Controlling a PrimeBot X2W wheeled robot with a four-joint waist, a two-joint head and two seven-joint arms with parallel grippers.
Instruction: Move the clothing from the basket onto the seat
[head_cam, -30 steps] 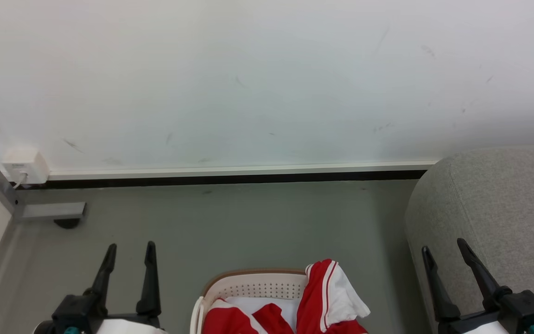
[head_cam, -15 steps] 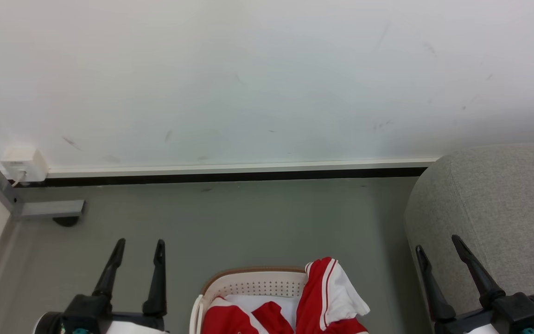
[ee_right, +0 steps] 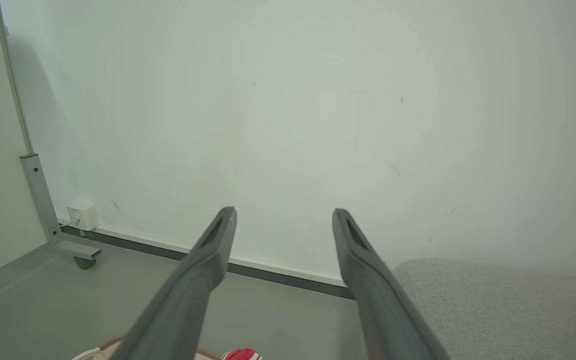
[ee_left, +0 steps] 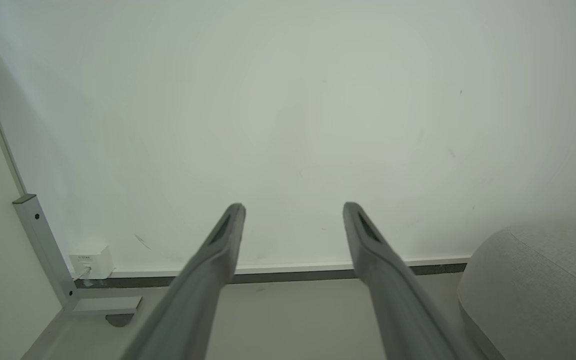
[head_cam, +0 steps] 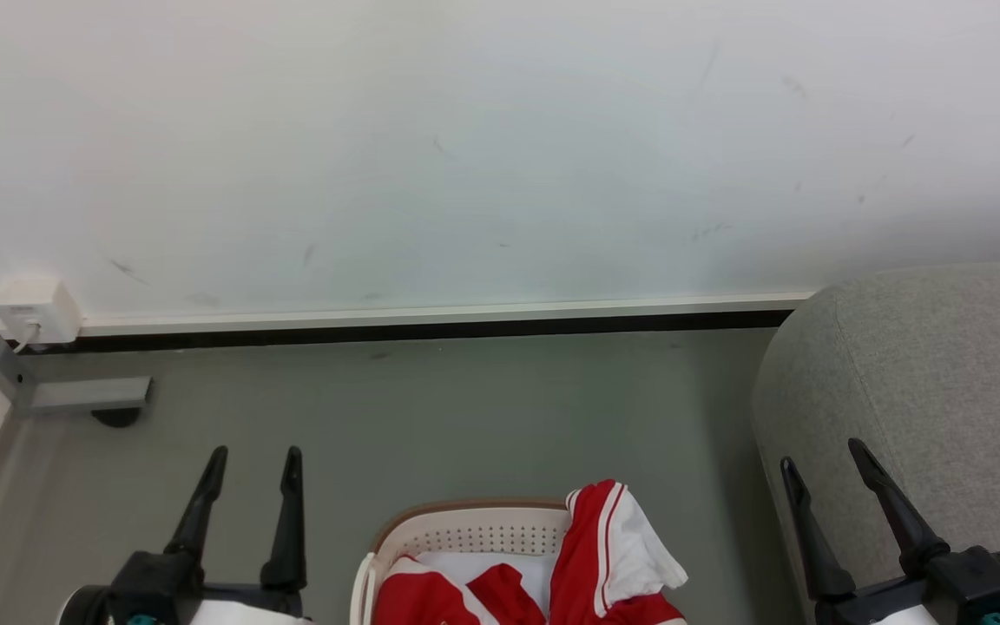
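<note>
Red-and-white clothing [head_cam: 591,555] is noted heaped in the cream laundry basket [head_cam: 465,531] at the bottom centre of the head view, one piece draped over the rim on the sofa's side. The grey sofa [head_cam: 925,373] stands just right of the basket. The left hand [head_cam: 257,453] and right hand [head_cam: 821,456] are held spread wide and empty, flanking the basket. The draped piece is judged nearer the right hand, lying inward and below it.

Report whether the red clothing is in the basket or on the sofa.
In the basket: the red clothing lies heaped inside it, with one piece draped over the far right rim.
</note>
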